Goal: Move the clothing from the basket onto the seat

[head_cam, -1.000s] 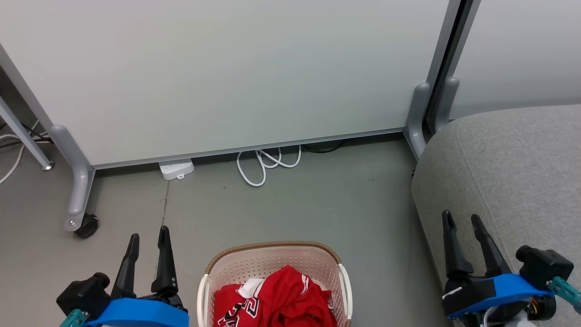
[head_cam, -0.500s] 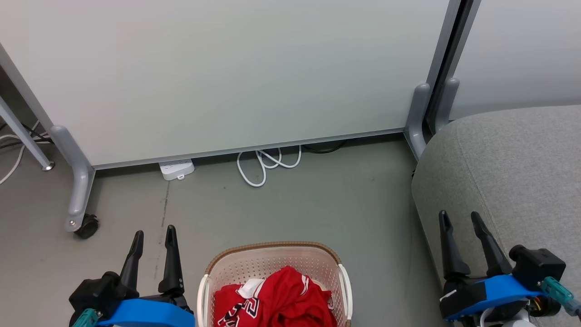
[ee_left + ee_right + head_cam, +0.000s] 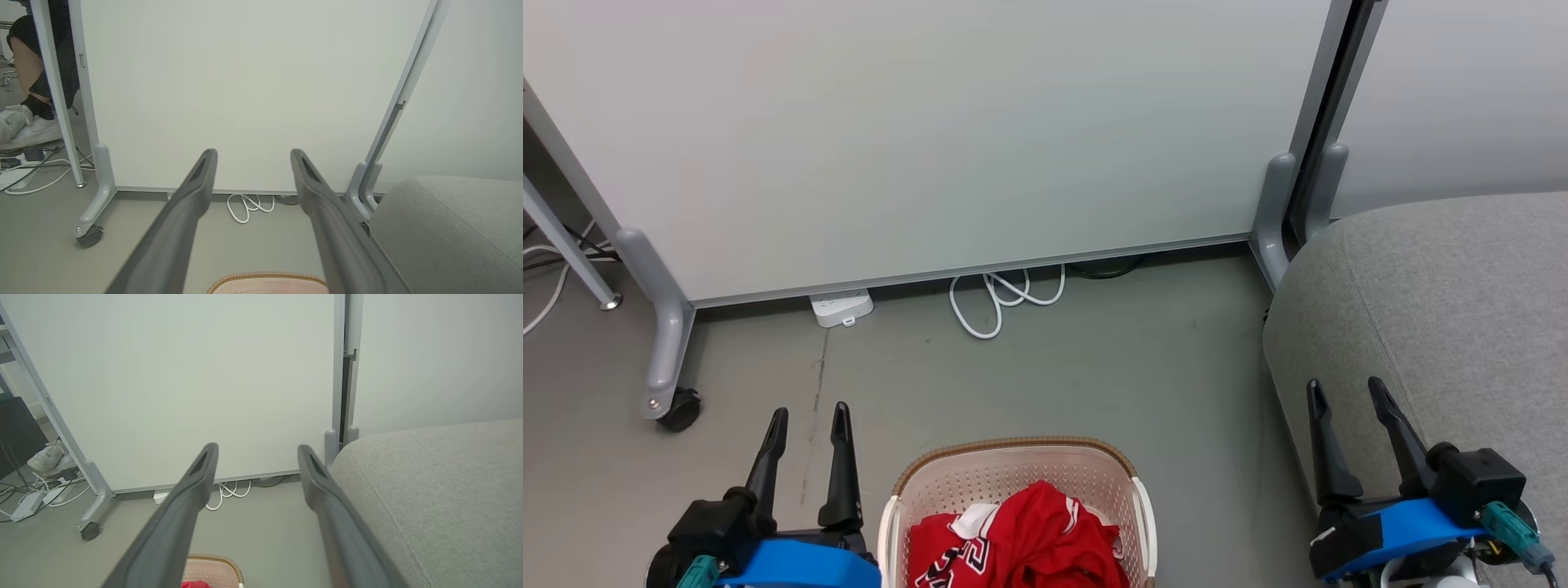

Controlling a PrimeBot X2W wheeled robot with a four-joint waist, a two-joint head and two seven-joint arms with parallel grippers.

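Lying heaped in the basket (image 3: pixel 1013 472), the clothing (image 3: pixel 1031 535) sits untouched.

- Pale partition panels (image 3: pixel 931 139) stand on grey legs, one ending in a black caster (image 3: pixel 680 408).
- Smooth grey floor (image 3: pixel 1094 376).
- White cable (image 3: pixel 1001 298) lies coiled near a white power strip (image 3: pixel 841 307) at the panel's foot.

I see the crumpled red sports clothing (image 3: pixel 1029 535), white-trimmed with black-and-white lettering, heaped inside the cream perforated plastic basket (image 3: pixel 1011 445) with its brown woven-look rim. It stands on the floor (image 3: pixel 1094 367), apart from the large grey fabric-upholstered seat (image 3: pixel 1454 302) to my right.
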